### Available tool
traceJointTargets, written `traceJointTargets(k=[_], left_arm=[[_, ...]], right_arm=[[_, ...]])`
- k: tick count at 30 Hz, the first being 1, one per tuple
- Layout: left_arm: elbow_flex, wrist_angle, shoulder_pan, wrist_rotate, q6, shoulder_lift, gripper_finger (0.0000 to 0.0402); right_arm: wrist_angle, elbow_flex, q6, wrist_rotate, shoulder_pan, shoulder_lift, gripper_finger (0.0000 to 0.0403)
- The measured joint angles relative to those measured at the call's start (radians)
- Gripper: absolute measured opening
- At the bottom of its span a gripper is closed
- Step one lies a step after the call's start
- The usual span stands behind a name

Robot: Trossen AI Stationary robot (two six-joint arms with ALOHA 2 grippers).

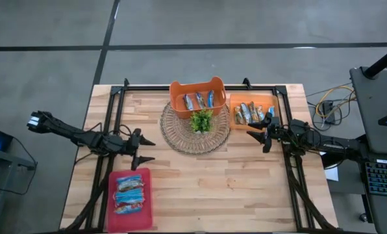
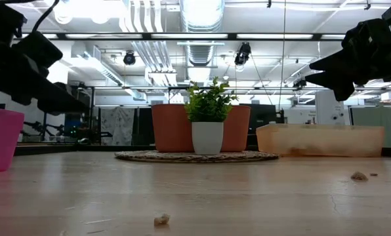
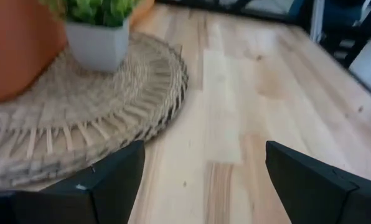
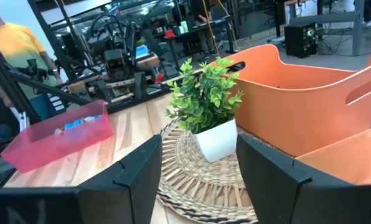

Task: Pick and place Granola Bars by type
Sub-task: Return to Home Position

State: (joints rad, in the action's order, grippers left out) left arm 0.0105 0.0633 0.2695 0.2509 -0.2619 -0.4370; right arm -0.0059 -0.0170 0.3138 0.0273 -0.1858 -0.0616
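I get open passage over bare table point(image 1: 232, 188) across the near middle and near right; far centre is blocked by woven mat point(image 1: 177, 133), plant point(image 1: 202, 121) and orange bin point(image 1: 175, 97), far right by orange tray point(image 1: 252, 97), near left by pink bin point(image 1: 130, 222).

Landmark: woven mat point(image 1: 195, 133), mid-table point(image 1: 245, 188), toward the far edge.
- On the mat: potted plant point(image 1: 201, 120); handled bin point(image 1: 193, 86) behind the plant, on the mat's far part, granola bars point(image 1: 199, 101) in it.
- Just right of the mat: shallow tray point(image 1: 262, 101), bars point(image 1: 247, 114) in it.
- Left of the mat, toward the near edge: low bin point(image 1: 130, 221), further bars point(image 1: 130, 192) in it.
- Left gripper point(image 1: 148, 150): left of the mat.
- Right gripper point(image 4: 198, 146): right of the mat.
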Motion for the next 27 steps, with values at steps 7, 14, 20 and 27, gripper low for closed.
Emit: traceJointTargets(k=[7,14,20,27], left_arm=[[-0.001,-0.013,0.0,0.0,0.039,0.095,0.0312],[-0.001,-0.019,-0.001,0.001,0.109,0.192,0.0312],[-0.002,-0.021,-0.002,0.012,0.124,0.278,0.0312],[-0.002,-0.021,-0.013,0.038,0.154,0.364,0.0312]], right_arm=[[0.0,0.0,0.0,0.0,0.0,0.0,0.0196],[0.0,0.0,0.0,0.0,0.0,0.0,0.0196],[0.0,0.0,0.0,0.0,0.0,0.0,0.0196],[0.0,0.0,0.0,0.0,0.0,0.0,0.0196]])
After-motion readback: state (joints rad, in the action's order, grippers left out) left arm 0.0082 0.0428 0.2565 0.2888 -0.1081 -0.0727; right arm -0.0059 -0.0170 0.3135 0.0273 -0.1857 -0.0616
